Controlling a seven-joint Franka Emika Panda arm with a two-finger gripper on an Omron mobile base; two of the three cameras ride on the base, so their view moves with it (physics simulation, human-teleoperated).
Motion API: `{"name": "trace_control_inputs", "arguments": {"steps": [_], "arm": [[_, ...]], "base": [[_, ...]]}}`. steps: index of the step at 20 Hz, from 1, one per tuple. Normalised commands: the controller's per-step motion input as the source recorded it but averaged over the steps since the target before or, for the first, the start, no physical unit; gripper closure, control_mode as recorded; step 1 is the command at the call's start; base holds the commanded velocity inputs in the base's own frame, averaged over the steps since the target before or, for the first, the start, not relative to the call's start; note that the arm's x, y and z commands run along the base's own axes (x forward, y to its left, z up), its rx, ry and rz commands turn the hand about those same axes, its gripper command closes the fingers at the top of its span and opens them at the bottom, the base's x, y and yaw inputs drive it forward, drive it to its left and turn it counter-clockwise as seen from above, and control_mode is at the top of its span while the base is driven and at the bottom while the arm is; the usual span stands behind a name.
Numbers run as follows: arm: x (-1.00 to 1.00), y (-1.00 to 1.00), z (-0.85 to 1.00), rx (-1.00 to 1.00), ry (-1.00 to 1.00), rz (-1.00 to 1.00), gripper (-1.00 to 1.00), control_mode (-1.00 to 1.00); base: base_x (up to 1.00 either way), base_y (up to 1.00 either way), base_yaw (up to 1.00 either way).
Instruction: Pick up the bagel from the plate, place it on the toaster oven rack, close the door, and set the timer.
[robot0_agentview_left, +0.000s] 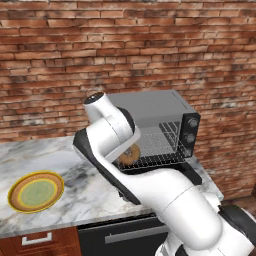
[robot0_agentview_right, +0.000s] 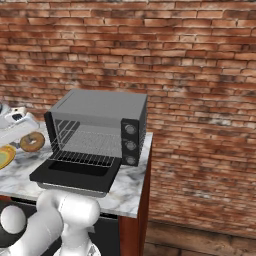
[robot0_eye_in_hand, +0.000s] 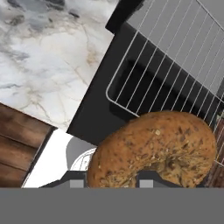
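The brown seeded bagel (robot0_eye_in_hand: 153, 146) hangs in my gripper (robot0_eye_in_hand: 111, 181), which is shut on its lower edge. In the right base view the bagel (robot0_agentview_right: 32, 142) floats left of the toaster oven (robot0_agentview_right: 100, 107), above the counter, with the gripper (robot0_agentview_right: 22, 131) coming in from the left edge. The black door (robot0_agentview_right: 75, 176) lies open and flat. The silver wire rack (robot0_agentview_right: 82, 157) sits pulled partly out over it. In the hand view the rack (robot0_eye_in_hand: 175, 74) and door (robot0_eye_in_hand: 105, 109) lie just beyond the bagel. The plate (robot0_agentview_left: 36, 192) sits bare at the counter's left.
Three knobs (robot0_agentview_right: 130, 144) run down the oven's right front panel. The marble counter (robot0_agentview_left: 75, 175) ends just right of the oven. A brick wall (robot0_agentview_left: 125, 50) stands close behind. My own arm (robot0_agentview_left: 150, 190) crosses in front of the oven in the left base view.
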Motion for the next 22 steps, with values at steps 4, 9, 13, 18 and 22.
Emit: {"name": "trace_control_inputs", "arguments": {"steps": [4,9,13,18,22], "arm": [[0.2,-0.85,0.0,0.0,-0.06,-0.21,1.0,-1.0],[0.16,-0.75,0.0,0.0,-0.06,-0.2,1.0,-1.0],[0.31,-0.46,0.0,0.0,-0.07,-0.15,1.0,-1.0],[0.32,-0.17,0.0,0.0,-0.06,-0.11,1.0,-1.0],[0.23,-0.08,-0.04,0.0,-0.03,-0.1,1.0,-1.0]], "base": [[0.0,0.0,0.0],[0.0,0.0,0.0],[0.0,0.0,0.0],[0.0,0.0,0.0],[0.0,0.0,0.0]]}}
